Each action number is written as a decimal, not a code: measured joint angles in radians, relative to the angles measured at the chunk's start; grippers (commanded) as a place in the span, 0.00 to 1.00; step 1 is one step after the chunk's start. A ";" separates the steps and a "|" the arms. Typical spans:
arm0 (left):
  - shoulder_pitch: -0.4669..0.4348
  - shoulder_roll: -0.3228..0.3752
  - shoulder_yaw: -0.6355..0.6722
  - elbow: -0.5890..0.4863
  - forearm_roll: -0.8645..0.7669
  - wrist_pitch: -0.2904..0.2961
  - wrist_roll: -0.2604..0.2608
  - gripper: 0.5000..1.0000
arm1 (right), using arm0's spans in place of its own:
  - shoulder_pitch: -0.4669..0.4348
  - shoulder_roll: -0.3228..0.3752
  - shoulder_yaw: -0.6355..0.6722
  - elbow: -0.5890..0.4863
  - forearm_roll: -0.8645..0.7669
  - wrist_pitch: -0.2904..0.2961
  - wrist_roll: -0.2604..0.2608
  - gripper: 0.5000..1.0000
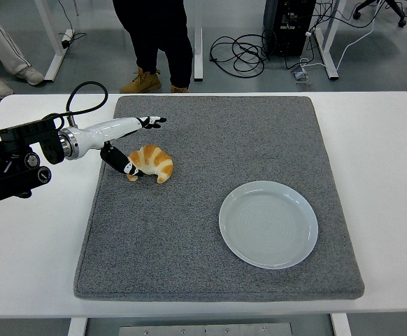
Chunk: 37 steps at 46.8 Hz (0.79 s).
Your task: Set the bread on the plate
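Left hand [130,143] fingers spread, thumb touching the croissant [150,163] — not gripped; plate [268,224] right of it bare, transfer pending.

Bread [152,163] lies on the mat [217,196], left of and behind the plate [268,224]

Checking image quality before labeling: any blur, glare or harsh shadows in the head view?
Head view: sharp overall; croissant, plate and mat texture crisp. Lighting is even and diffuse, with only soft shadows under the croissant and the left hand. Mild sheen on the plate, no blown glare. The white table is bright but not clipped. The table's far edge bows slightly, hinting at lens distortion.
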 measured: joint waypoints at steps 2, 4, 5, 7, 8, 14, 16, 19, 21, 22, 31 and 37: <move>0.009 0.000 -0.001 0.000 0.000 0.005 -0.001 0.90 | 0.000 0.000 0.000 0.000 0.000 0.000 0.000 1.00; 0.017 0.000 -0.001 0.002 0.000 0.014 -0.003 0.90 | 0.000 0.000 0.000 0.000 0.000 0.000 0.000 1.00; 0.021 0.000 -0.001 0.004 0.000 0.020 -0.003 0.90 | 0.000 0.000 0.000 0.000 0.000 0.000 0.000 1.00; 0.033 0.000 -0.002 0.006 0.000 0.038 -0.004 0.90 | 0.000 0.000 0.000 0.000 0.000 0.000 0.000 1.00; 0.037 0.000 -0.003 0.007 0.000 0.046 -0.005 0.90 | 0.001 0.000 0.000 0.000 0.000 0.000 0.000 1.00; 0.055 -0.002 -0.005 0.011 0.000 0.085 -0.007 0.90 | 0.001 0.000 0.000 0.000 0.000 0.000 0.000 1.00; 0.059 -0.003 -0.006 0.012 0.000 0.097 -0.008 0.90 | 0.001 0.000 0.000 0.000 0.000 0.000 0.000 1.00; 0.065 -0.009 -0.007 0.013 0.000 0.117 -0.011 0.90 | 0.001 0.000 0.000 0.000 0.000 0.000 0.000 1.00; 0.066 -0.021 -0.008 0.014 0.000 0.127 -0.014 0.90 | 0.001 0.000 0.000 0.000 0.000 0.000 0.000 1.00; 0.067 -0.027 -0.008 0.014 0.000 0.129 -0.015 0.90 | 0.001 0.000 0.000 0.000 0.000 0.000 0.000 1.00; 0.088 -0.066 -0.009 0.042 -0.003 0.156 -0.017 0.90 | 0.001 0.000 0.000 0.000 0.000 0.000 0.000 1.00; 0.099 -0.102 -0.009 0.092 -0.004 0.161 -0.018 0.90 | 0.001 0.000 0.001 0.000 0.000 0.000 0.000 1.00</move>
